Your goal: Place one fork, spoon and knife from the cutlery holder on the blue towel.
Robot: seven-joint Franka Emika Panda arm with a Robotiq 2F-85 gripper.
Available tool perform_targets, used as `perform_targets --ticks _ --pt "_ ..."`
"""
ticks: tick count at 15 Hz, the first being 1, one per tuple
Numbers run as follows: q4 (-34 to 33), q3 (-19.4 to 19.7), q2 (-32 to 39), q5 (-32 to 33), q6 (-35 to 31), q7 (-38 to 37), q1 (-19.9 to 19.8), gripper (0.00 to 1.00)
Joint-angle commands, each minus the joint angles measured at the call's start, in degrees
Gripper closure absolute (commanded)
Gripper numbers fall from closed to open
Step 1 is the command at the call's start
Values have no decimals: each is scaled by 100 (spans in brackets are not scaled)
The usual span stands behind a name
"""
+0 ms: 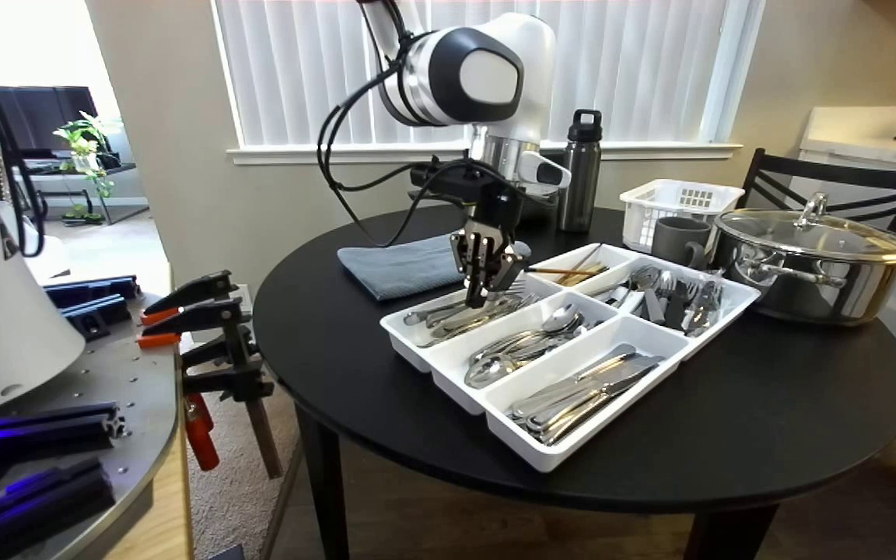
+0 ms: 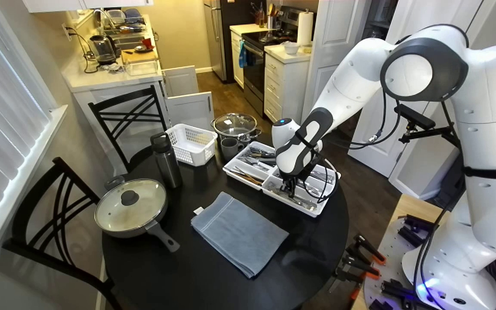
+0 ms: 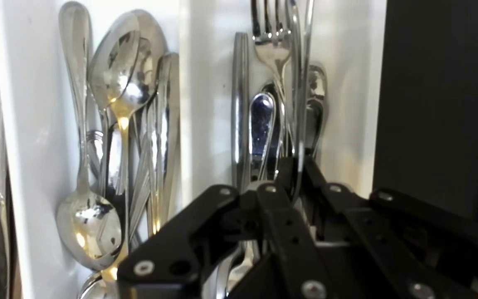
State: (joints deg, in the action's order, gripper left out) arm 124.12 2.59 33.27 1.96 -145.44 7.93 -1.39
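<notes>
One thin piece, probably a fork (image 3: 302, 108), is pinched by the gripper (image 3: 299, 168) at the cutlery holder (image 2: 291, 204), likely meant for the blue towel (image 2: 239, 234), near left in an exterior view.

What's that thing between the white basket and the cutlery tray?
A grey mug stands between the white basket and the cutlery tray; both exterior views show it there.

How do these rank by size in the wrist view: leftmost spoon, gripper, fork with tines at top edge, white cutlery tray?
1. White cutlery tray
2. Gripper, enlarged by its nearness
3. Leftmost spoon
4. Fork, judging only what shows: partly cut off and covered
</notes>
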Motion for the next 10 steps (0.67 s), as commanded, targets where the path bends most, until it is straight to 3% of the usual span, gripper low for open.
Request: perform_targets --ticks 1,6,7,8,10 --pt "-194 41 246 199 50 -179 53 98" --pt "-386 -17 479 154 -82 -124 15 98" --pt "-408 -11 483 162 -70 -131 23 66" --pt "-410 2 498 192 -131 -130 39 96" --pt "-433 -18 555 190 -155 -99 32 98"
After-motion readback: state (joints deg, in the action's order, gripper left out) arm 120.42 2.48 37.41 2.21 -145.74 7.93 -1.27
